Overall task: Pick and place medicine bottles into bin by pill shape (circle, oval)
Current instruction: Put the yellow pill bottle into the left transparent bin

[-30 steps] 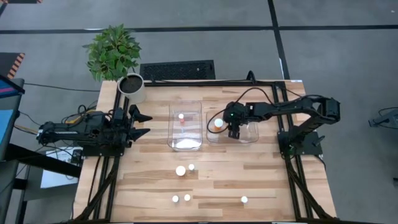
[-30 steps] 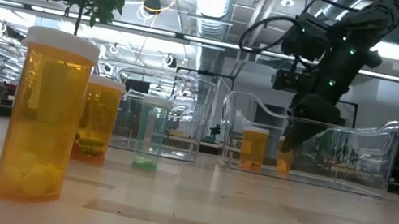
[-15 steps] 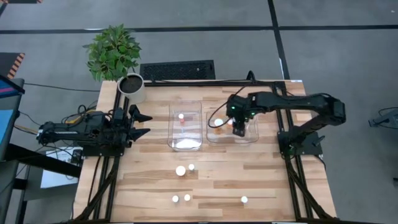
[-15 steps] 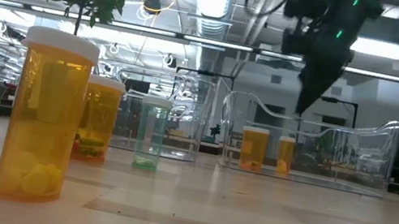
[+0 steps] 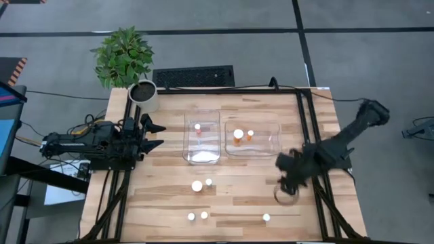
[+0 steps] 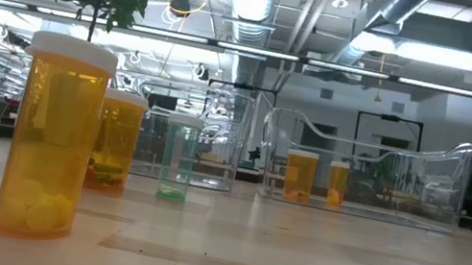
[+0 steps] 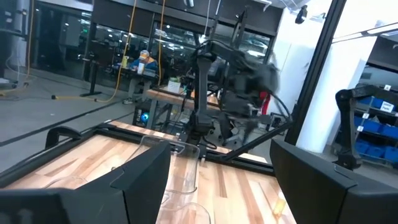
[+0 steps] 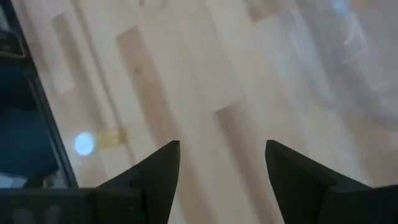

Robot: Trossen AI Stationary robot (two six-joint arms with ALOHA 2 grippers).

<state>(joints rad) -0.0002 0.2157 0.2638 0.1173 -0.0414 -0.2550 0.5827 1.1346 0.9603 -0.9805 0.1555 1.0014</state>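
Observation:
Five medicine bottles stand on their bases on the table: a large one (image 5: 197,186), a small one (image 5: 209,181), two near the front edge (image 5: 191,217) (image 5: 204,215) and one to the right (image 5: 266,217). The right clear bin (image 5: 277,141) holds two upright bottles (image 5: 238,135) (image 5: 250,134). The left clear bin (image 5: 186,139) holds one (image 5: 198,126). My right gripper (image 5: 286,184) (image 8: 221,162) hovers open over bare table at the near right, with nothing between its fingers. My left gripper (image 5: 157,134) (image 7: 217,180) waits open at the left edge.
A white plant pot (image 5: 144,96) with a green plant stands at the far left corner. In the low view one of the two front-edge bottles is nearest, with two more (image 6: 117,143) (image 6: 178,156) behind it. Bare wood lies between the bins and the loose bottles.
My right gripper has let go of the small bottle in the right bin, risen out of the bin and swung fast toward the table's near right, rolling as it went. The small bottle now stands upright beside the larger one in that bin.

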